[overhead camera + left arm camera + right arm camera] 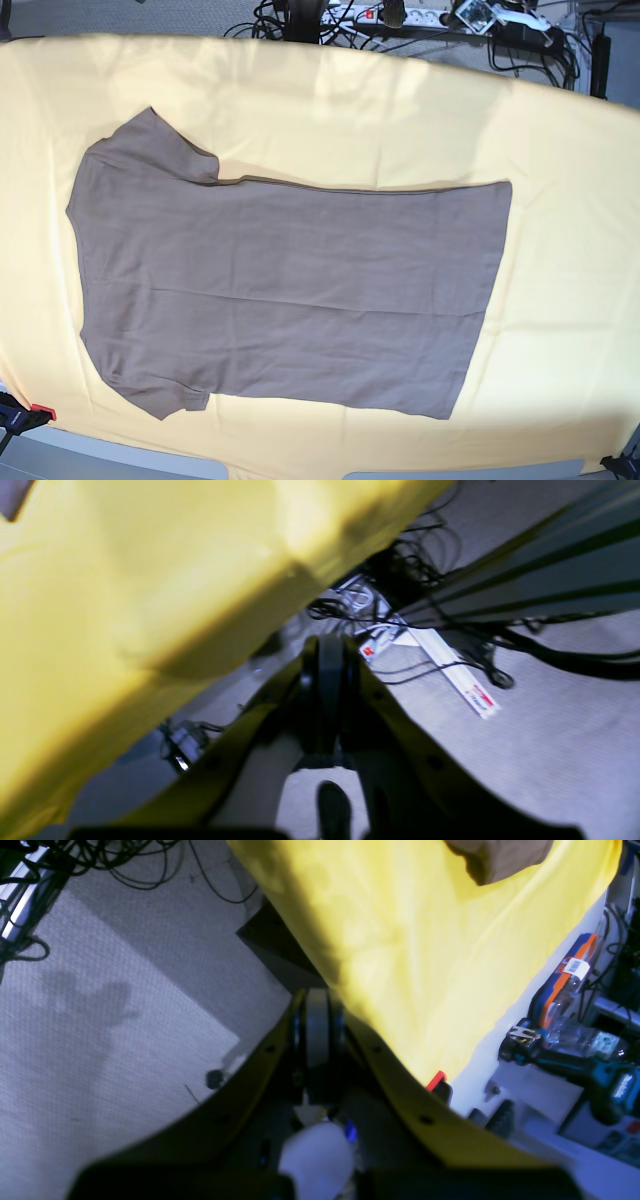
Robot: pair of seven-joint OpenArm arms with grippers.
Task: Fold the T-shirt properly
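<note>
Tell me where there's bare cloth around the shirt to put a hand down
The T-shirt lies flat, covering most of the middle. Free patches of yellow cloth: a wide strip beyond the hem on the base view's right, and a band along the top. The bottom margin is narrow. Cables crowd the far edge.

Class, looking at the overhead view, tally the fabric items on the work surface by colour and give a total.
Taupe: 1, the plain taupe short-sleeved T-shirt lying flat.
Pale yellow: 1, the large pale yellow cloth spread beneath it.
Total: 2
</note>
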